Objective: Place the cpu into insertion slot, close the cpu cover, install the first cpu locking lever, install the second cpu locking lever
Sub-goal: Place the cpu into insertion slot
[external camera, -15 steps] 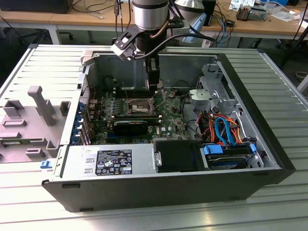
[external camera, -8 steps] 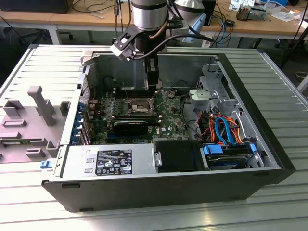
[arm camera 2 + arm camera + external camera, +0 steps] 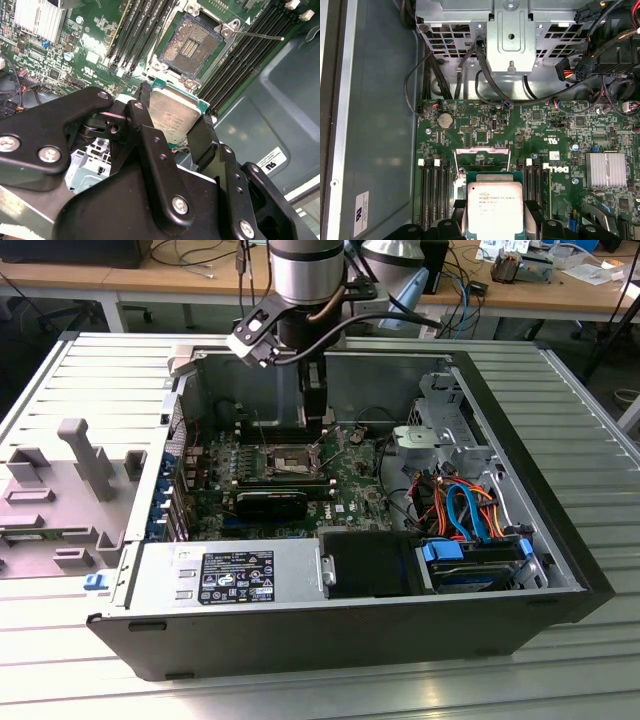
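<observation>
An open computer case point(image 3: 300, 640) lies on a grey bench point(image 3: 585, 400), wooden desks point(image 3: 100, 275) behind. The gripper point(image 3: 174, 119) pinches the cpu point(image 3: 167, 106) by 2 opposite edges — over the board point(image 3: 470, 125), just beside the bare insertion slot point(image 3: 192, 45).

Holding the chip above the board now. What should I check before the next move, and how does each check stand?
1. Grip on the cpu: ok, clamped between the fingers of the gripper.
2. Empty insertion slot: ok, nothing in it.
3. Raised cpu cover: ok, clear of the slot.
4. Released locking lever: ok, swung aside.
5. Cpu seated in the slot: not ok, held apart from it.
6. Chip corners matched to the slot: cannot tell.
</observation>
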